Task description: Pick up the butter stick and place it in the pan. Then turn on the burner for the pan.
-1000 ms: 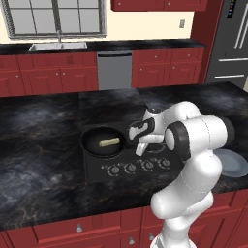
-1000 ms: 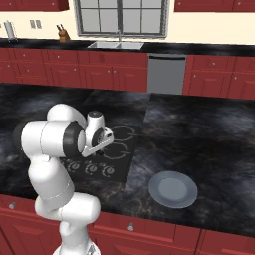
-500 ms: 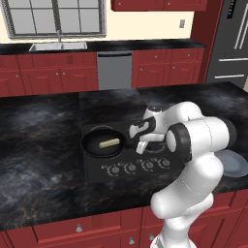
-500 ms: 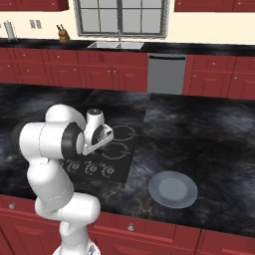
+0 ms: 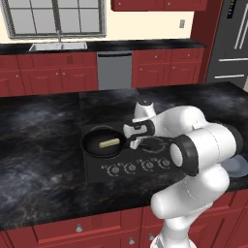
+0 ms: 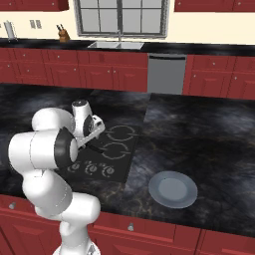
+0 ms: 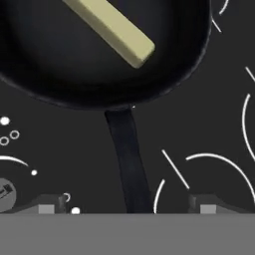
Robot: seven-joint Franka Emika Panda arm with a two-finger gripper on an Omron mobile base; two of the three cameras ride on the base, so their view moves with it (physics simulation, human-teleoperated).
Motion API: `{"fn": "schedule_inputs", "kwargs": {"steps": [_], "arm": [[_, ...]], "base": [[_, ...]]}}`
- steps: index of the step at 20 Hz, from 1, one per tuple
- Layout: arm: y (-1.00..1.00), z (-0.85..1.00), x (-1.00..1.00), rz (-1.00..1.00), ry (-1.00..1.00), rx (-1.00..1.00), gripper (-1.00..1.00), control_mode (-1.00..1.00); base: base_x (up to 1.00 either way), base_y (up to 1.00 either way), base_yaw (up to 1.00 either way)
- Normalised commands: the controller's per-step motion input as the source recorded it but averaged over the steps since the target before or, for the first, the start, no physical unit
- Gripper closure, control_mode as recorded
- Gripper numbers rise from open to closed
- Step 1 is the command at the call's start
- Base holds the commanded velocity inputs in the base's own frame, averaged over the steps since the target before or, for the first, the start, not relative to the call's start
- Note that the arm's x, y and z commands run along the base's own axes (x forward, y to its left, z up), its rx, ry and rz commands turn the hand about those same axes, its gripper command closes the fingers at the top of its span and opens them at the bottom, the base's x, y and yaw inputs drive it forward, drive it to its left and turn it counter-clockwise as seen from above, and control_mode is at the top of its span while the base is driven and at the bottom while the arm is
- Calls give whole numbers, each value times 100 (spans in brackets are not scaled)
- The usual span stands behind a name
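In a simulated kitchen of red cabinets and cream walls, the butter stick [image 5: 109,143] lies flat inside the pan [image 5: 102,144], a black skillet sitting on the left side of the black glass cooktop [image 5: 97,169] set into a dark marbled desk [image 5: 38,160]. The white arm's end effector [image 5: 131,141] hangs just right of the pan, above its straight handle, with nothing between its fingers; in the hand view the two dark fingertips [image 7: 47,205] stand wide apart at the bottom, the pan's handle [image 7: 129,164] running down between them and the butter stick [image 7: 115,30] lying diagonally across the pan [image 7: 164,74] above. Thin grey ring markings of a burner [image 7: 219,164] curve across the glass to the handle's right in that view. A row of small round knobs [image 5: 139,166] lines the front edge of the cooktop. From the right base view, a grey-blue plate [image 6: 173,190] rests on the desk well apart from the cooktop [image 6: 124,144], toward the front right. Along the far wall run a window [image 6: 119,15], a sink [image 6: 117,45] beneath it, a grey dishwasher [image 6: 166,73] among the red cabinets [image 6: 74,74], and a knife block [image 6: 62,35] on the back counter; a dark refrigerator [image 5: 232,43] stands at the right in the left base view
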Motion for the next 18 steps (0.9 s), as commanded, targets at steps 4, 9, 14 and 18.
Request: {"fn": "schedule_inputs", "kwargs": {"steps": [4, 9, 14, 18], "arm": [[69, 52, -29, -12, 0, 2, -100, -100], [44, 43, -44, -27, 4, 10, -100, -100], [43, 13, -53, -34, 5, 10, -100, -100], [43, 0, -50, -37, 6, 1, -100, -100]], "base": [[0, 0, 0], [0, 0, 0], [0, 0, 0], [0, 0, 0]]}}
